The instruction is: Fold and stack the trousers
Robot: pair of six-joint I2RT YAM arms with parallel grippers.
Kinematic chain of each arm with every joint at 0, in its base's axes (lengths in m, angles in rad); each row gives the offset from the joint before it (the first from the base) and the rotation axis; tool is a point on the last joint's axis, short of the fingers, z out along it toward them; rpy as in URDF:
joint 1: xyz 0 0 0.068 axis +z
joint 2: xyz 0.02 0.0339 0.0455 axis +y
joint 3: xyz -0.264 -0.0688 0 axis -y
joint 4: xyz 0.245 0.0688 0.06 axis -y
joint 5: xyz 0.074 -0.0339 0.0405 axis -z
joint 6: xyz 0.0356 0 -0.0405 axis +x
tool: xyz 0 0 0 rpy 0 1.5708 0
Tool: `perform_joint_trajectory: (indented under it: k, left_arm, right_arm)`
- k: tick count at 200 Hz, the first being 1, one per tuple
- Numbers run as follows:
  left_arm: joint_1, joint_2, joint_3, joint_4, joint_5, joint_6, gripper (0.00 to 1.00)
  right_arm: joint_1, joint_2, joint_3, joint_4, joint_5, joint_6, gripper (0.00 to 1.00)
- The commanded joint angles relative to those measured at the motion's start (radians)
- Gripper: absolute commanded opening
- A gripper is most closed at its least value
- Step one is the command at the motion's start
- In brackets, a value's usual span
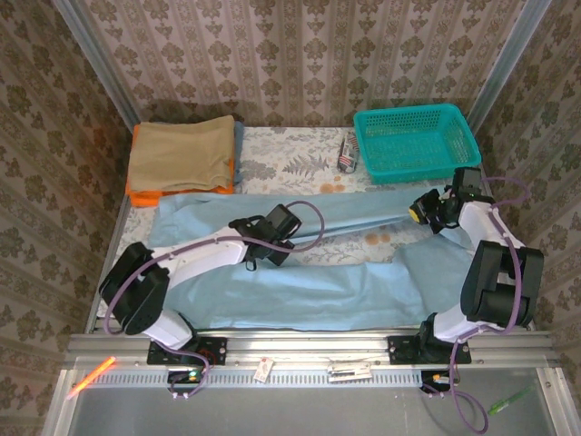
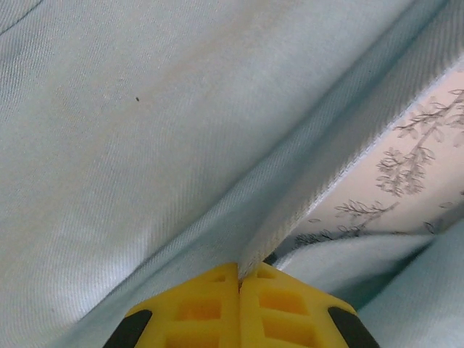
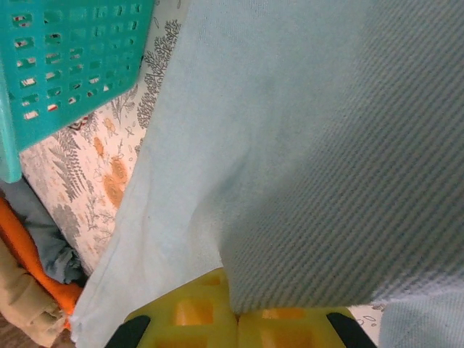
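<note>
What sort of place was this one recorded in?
Probably a staged lab booth: damask wallpaper panels in metal framing, a floral-clothed table, and two robot arms bolted to an aluminium rail.

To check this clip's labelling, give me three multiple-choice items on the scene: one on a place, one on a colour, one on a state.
1. Where does the teal basket stand?
A. near left
B. far right
C. dead centre

2. The folded garment lying topmost at far left is:
A. tan
B. black
C. red

3. The left gripper is:
A. open above the basket
B. shut on the trousers
C. shut on the folded garment

Answers:
1 B: the top view shows it at the far right edge.
2 A: its upper face is tan in the top view.
3 B: the left wrist view shows pale-blue cloth pinched between its closed yellow fingers.
</note>
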Motion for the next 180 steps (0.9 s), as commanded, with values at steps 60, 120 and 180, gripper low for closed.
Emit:
perform_joint_trajectory:
  k: [60,120,180]
  left_arm:
    - [-0.108,-0.196,-0.160,0.060,0.165,0.010,0.00]
    - [-0.151,-0.193,-0.179,0.074,0.206,-0.016,0.23]
    - [0.010,-0.153,-0.023,0.005,-0.047,-0.140,0.81]
  right_arm:
    - [-0.026,-0.035,0.020,-0.046,0.005,0.001,0.55]
    - [-0.026,-0.169,-0.017,-0.155,0.100,-0.063,0.60]
    - [0.045,-0.115,-0.020,-0.105,0.132,-0.044,0.61]
